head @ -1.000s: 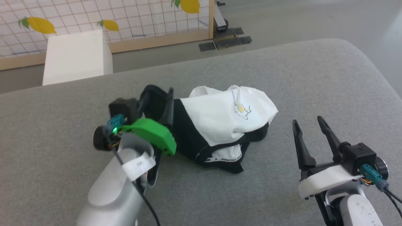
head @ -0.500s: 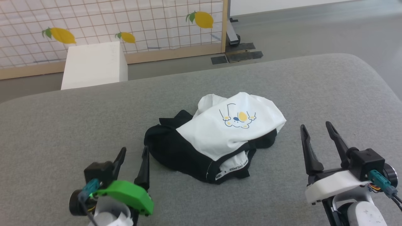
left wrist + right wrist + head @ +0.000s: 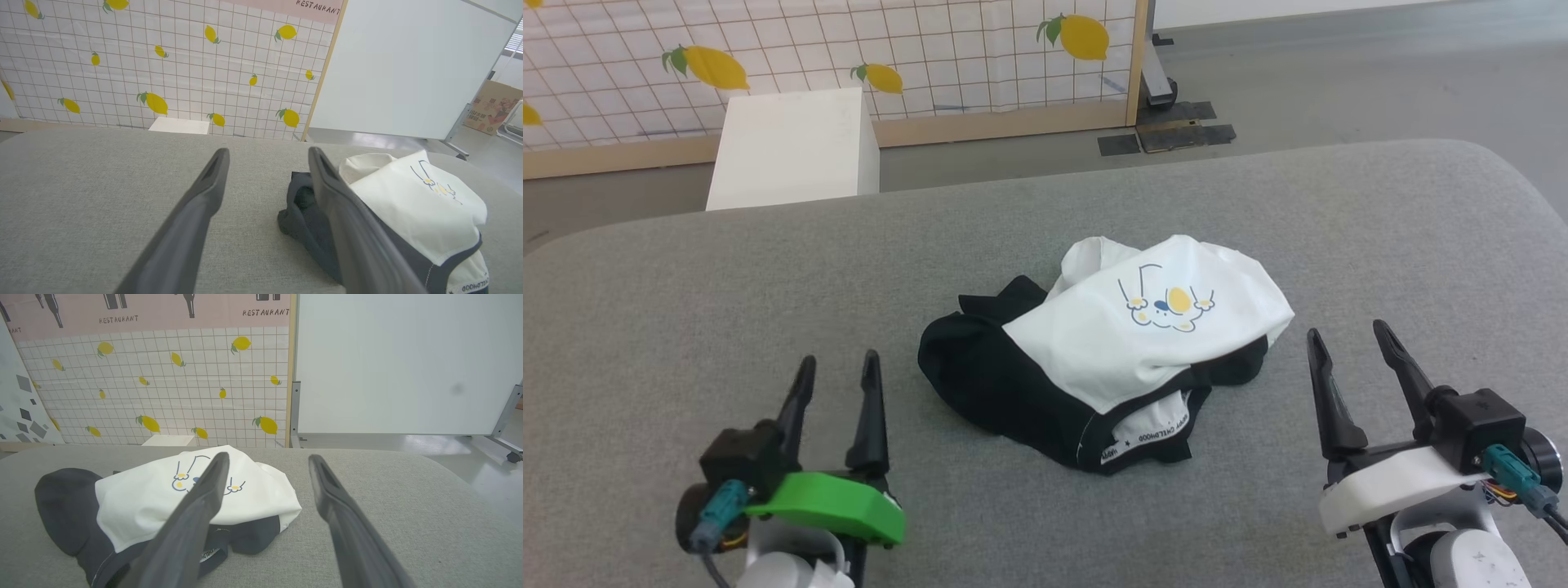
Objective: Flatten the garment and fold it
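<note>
The garment (image 3: 1111, 359) lies crumpled in a heap in the middle of the grey padded surface (image 3: 686, 310), white body with a blue-and-yellow cartoon print on top, black parts underneath, the lettered neck band at its near edge. My left gripper (image 3: 839, 366) stands open to the garment's near left, apart from it. Open too, my right gripper (image 3: 1347, 339) rests to its near right with nothing between its fingers. The garment (image 3: 412, 212) lies right of the fingers in the left wrist view, and the garment (image 3: 163, 498) lies left and ahead in the right wrist view.
A white box (image 3: 796, 147) stands on the floor beyond the surface's far edge, in front of a lemon-print tiled partition (image 3: 849, 49). A dark floor plate (image 3: 1168, 135) lies by the partition post. A cardboard box (image 3: 492, 108) sits far right.
My left gripper has let go of the garment's black left side and drawn back to the near left, open. The garment has settled into a heap. The camera has also shifted.
</note>
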Controlling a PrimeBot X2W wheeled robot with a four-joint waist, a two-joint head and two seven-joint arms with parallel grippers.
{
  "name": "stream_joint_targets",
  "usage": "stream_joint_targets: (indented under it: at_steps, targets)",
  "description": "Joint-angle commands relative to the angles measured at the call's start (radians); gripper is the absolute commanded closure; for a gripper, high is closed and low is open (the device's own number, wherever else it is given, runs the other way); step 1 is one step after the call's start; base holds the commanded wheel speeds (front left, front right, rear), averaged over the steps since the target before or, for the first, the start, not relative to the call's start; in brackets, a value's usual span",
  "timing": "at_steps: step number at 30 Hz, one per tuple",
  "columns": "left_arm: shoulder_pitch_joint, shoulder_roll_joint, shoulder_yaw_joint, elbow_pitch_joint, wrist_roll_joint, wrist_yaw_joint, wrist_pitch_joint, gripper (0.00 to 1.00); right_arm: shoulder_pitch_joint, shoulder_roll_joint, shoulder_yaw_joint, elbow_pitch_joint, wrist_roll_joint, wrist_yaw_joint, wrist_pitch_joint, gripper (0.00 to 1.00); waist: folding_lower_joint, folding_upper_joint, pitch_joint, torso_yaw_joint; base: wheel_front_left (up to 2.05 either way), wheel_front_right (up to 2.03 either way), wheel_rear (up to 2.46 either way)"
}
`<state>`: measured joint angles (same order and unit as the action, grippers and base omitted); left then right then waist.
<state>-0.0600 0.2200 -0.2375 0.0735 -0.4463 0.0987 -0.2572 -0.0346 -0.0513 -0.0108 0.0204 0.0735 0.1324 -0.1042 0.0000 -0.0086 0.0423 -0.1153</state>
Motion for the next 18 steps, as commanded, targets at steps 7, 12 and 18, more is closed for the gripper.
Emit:
stream_joint_targets:
  at_steps: [7, 12, 18]
  targets:
    - [-0.132, -0.058, -0.037, 0.243, 0.040, -0.074, 0.010, 0.00, -0.004, 0.001, 0.023, -0.003, -0.006, -0.002, 0.003, 0.00, 0.0000, 0.0083, 0.022, -0.024, 0.00, 0.00, 0.00]
    - [-0.245, -0.083, -0.042, 0.406, 0.026, -0.068, 0.071, 0.00, -0.010, 0.001, 0.040, 0.005, 0.002, -0.002, -0.001, 0.00, 0.0000, 0.0083, 0.034, -0.050, 0.00, 0.00, 0.00]
    - [-0.346, -0.087, -0.019, 0.580, 0.001, -0.029, 0.162, 0.00, -0.018, 0.001, 0.053, 0.021, 0.010, -0.002, -0.010, 0.00, 0.0000, 0.0083, 0.043, -0.082, 0.00, 0.00, 0.00]
